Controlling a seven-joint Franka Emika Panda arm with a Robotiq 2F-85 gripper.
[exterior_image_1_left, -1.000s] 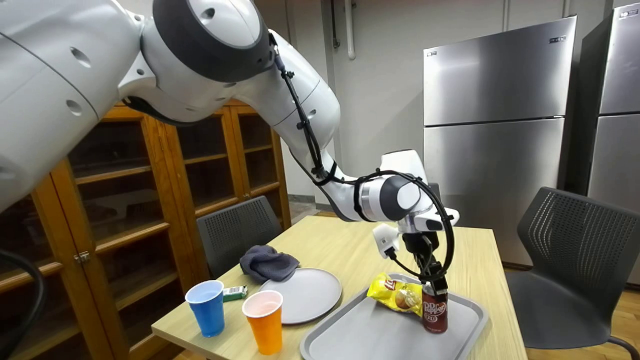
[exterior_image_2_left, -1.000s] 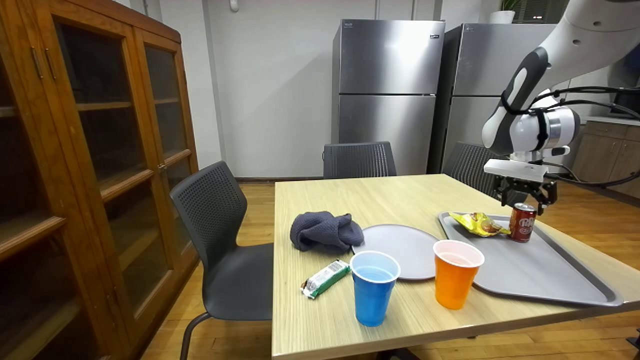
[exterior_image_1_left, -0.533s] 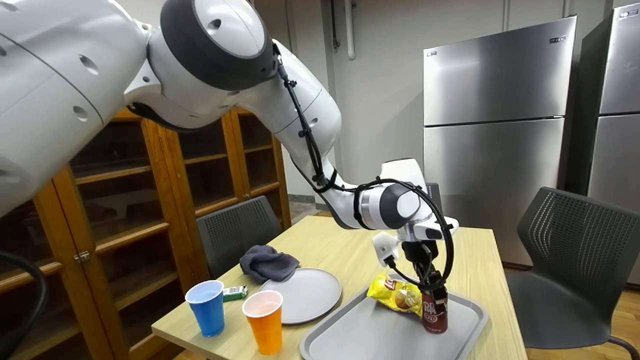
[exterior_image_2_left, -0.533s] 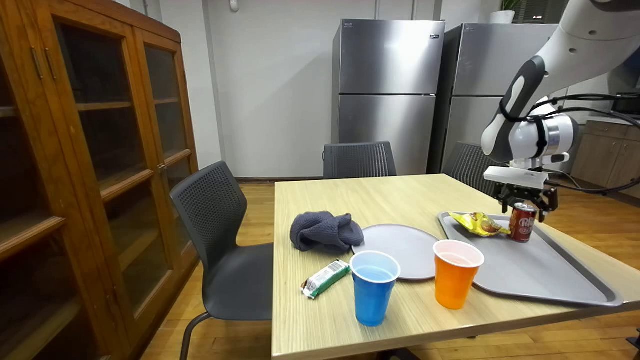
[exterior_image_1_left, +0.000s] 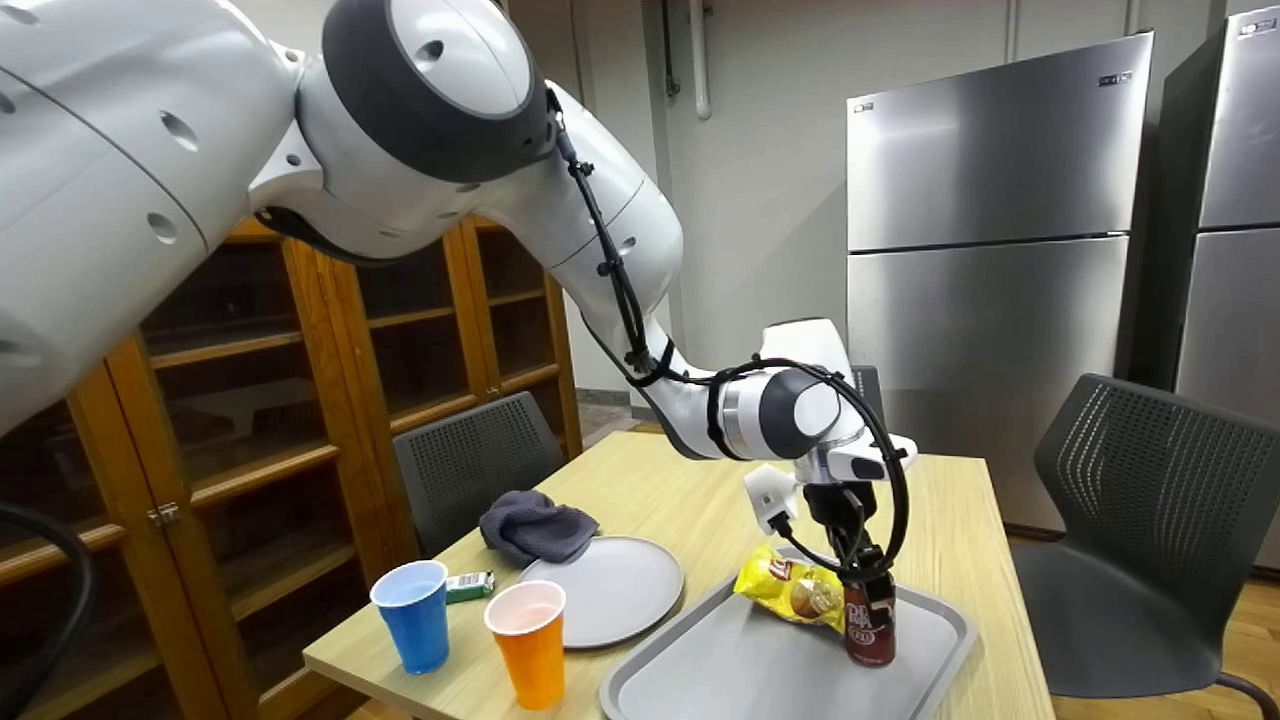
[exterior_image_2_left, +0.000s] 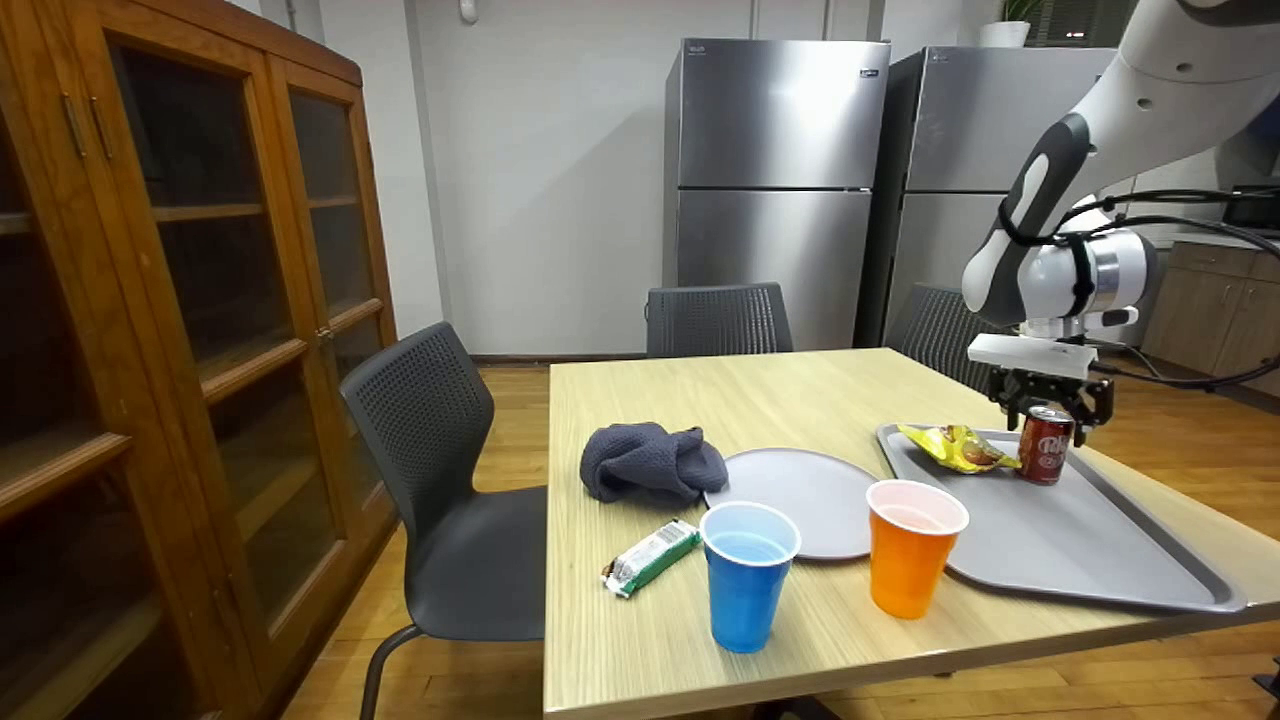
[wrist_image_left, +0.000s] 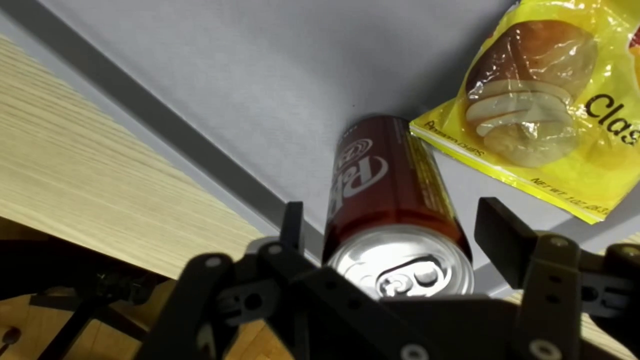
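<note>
One wooden surface (exterior_image_2_left: 700, 390) bears a grey tray (exterior_image_2_left: 1080, 540), its raised rim (wrist_image_left: 200, 147) presumably keeping things from sliding off. A yellow chip bag (wrist_image_left: 530, 100) lies there beside the red can (wrist_image_left: 375, 195), which stands upright on its base near one edge. The jaws, parted wide, straddle the can's top without visible grip; room narrows between rim and bag, widening toward mid-tray.

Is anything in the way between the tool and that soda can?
Nothing visible: the open tool straddles the soda can, a gap each side. The chip bag lies beside the can's base, outside those gaps.
</note>
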